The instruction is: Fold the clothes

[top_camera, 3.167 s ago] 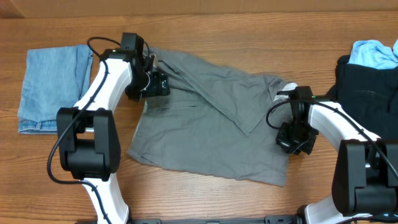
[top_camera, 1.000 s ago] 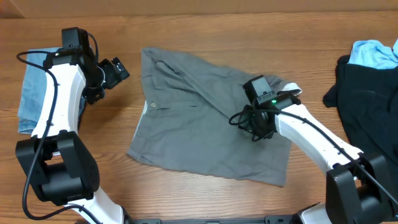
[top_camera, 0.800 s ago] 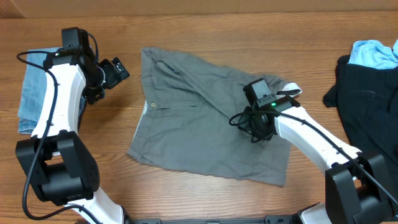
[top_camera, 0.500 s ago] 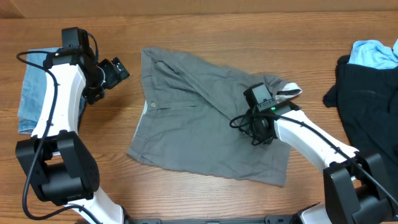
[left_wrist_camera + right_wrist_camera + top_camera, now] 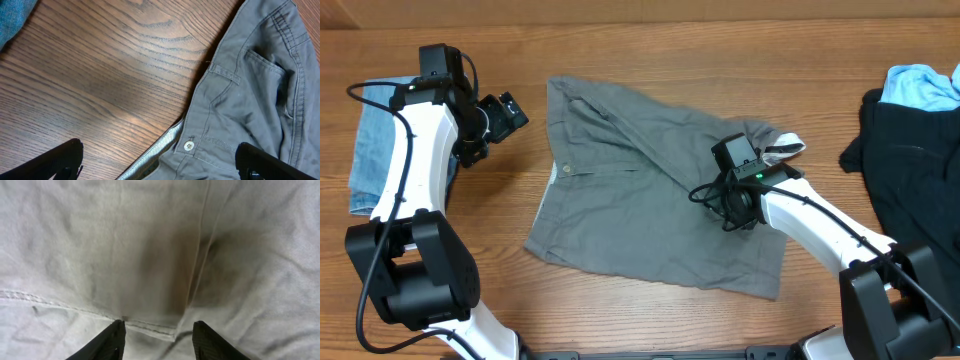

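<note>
my right claw (image 5: 164, 341) is tip-down on the crumpled grey cotton shorts (image 5: 640, 215), fingers part-way spread w/ a stitched hem edge lying flat between them; nothing pinched that i can see. the shorts sit mid-table on the brown wood-grain table (image 5: 620, 325), waistband twd the left, top leg folded over diagonally so a flap edge runs across the middle. my right arm lies across the shorts' right side and hides the cloth under it. a bit of white lining (image 5: 788, 150) pokes out at the right corner, just beside my wrist.

my left claw (image 5: 508, 112) is spread wide, off the cloth, over bare wood near the waistband; its cam shows the small pale button (image 5: 188, 145) and a front pocket. the left arm crosses the folded blue denim garment (image 5: 365, 170) at far left. at far right, well apart from the shorts: a rumpled black garment (image 5: 910, 180) w/ a light blue cloth (image 5: 923, 85) on top.
</note>
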You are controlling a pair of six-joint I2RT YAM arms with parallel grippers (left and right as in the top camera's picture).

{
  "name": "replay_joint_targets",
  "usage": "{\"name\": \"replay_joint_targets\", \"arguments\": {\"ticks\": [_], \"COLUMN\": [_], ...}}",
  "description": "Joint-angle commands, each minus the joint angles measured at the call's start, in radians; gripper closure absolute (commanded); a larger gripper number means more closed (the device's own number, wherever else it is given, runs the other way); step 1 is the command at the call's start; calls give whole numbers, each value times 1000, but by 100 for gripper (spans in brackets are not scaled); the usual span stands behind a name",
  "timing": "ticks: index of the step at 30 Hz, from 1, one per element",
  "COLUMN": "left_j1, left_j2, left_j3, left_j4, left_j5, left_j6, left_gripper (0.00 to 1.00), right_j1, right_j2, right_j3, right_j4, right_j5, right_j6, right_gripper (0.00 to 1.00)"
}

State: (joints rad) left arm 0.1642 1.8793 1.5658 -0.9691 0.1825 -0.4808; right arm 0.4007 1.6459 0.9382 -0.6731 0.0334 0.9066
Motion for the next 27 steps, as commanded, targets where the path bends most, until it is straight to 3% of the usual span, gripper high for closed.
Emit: {"name": "replay_joint_targets", "arguments": {"ticks": [1,10,12,14,17,20,21,22,27], "left_j1": [-1,-1,-1,-1,-1,-1,-1,-1,-1], "left_j2": [-13,-13,-13,-13,-13,-13,-13,-13,-13], "left_j3": [5,5,5,5,5,5,5,5,5], "left_j4": [1,1,1,1,1,1,1,1,1], "left_j5": [-7,-7,-7,-7,-7,-7,-7,-7,-7], "left_j6": [-21,-21,-21,-21,-21,-21,-21,-21,-21], "left_gripper": [0,0,0,0,0,0,0,0,0], "right_j1": [1,1,1,1,1,1,1,1,1], "right_j2": [-4,-5,-5,-5,-5,-5,-5,-5,-5], "right_j3": [-43,-55,-55,-55,-55,-55,-55,-55,-55], "right_j4": [42,56,58,62,64,63,63,63,99], "right_j5": [21,17,17,17,17,14,13,14,12], "right_j6": [53,59,59,59,59,61,73,92,120], "right_gripper": [53,55,58,69,71,62,51,45,52]}}
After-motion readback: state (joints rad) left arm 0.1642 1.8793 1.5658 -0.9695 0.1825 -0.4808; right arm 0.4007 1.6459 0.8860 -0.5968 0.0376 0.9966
